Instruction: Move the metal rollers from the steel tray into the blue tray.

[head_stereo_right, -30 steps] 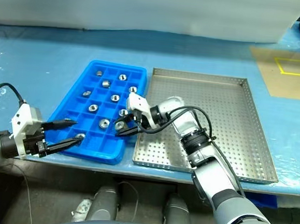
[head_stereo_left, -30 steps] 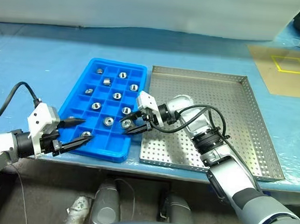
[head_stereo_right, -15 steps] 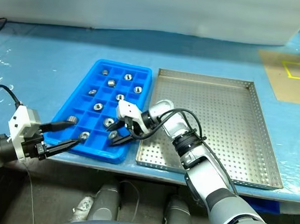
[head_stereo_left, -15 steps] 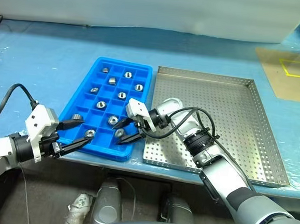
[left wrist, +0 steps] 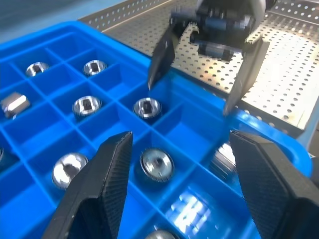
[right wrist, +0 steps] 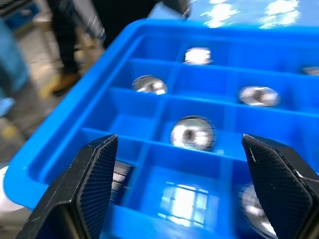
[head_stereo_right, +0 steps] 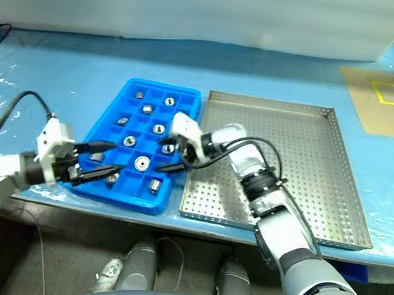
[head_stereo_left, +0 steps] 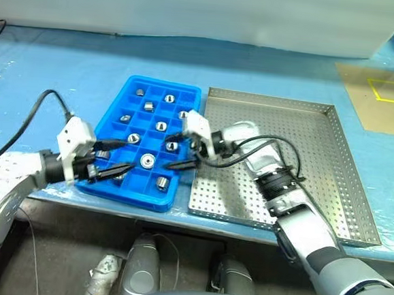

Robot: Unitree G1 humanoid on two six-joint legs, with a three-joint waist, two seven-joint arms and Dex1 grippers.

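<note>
Blue-covered table, no legible writing, both grippers spread over blue tray

Left claw agape; right claw agape.

1. I count twelve metal rollers that I can see in the blue tray; the hands may hide more.
2. One blue tray.
3. One steel tray; I see no rollers on its perforated floor.
4. Two hands: left hand, right hand.
</note>
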